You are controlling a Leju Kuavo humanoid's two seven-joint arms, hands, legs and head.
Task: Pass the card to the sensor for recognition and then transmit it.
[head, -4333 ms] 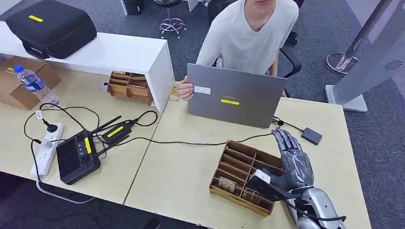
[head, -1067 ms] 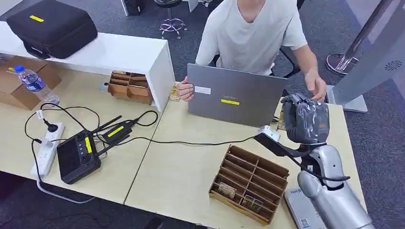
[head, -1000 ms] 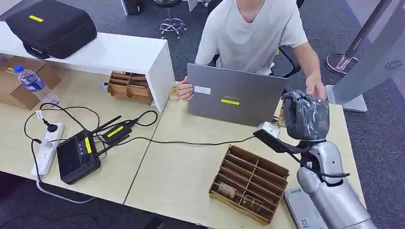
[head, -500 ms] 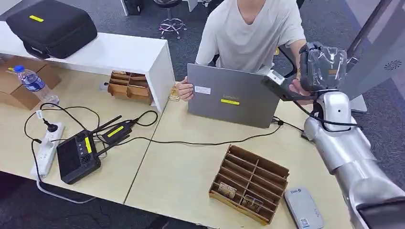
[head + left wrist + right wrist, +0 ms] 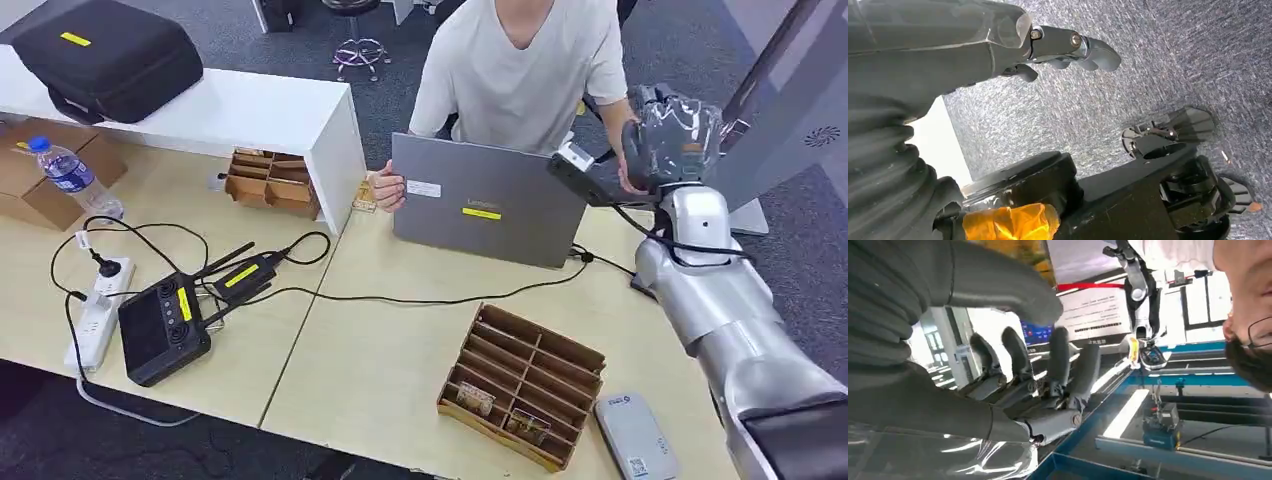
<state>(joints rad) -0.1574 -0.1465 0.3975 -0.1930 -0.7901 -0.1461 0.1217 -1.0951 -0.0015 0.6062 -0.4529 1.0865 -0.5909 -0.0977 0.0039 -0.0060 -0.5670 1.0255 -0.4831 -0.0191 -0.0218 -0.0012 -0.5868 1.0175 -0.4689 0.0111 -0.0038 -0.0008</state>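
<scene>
Right hand (image 5: 672, 135) raised past the laptop (image 5: 487, 200) beside the person's hand (image 5: 630, 172), fingers (image 5: 1058, 362) apart and curled around nothing visible; card not discernible in either robot hand or the person's; left hand (image 5: 998, 45) hangs over carpet, fingers loosely bent, nothing held.

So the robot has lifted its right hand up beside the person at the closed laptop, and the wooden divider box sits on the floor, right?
Not quite. The head view shows the wooden divider box on the table, not the floor. The rest holds: the right hand is raised beside the person behind the laptop.
</scene>
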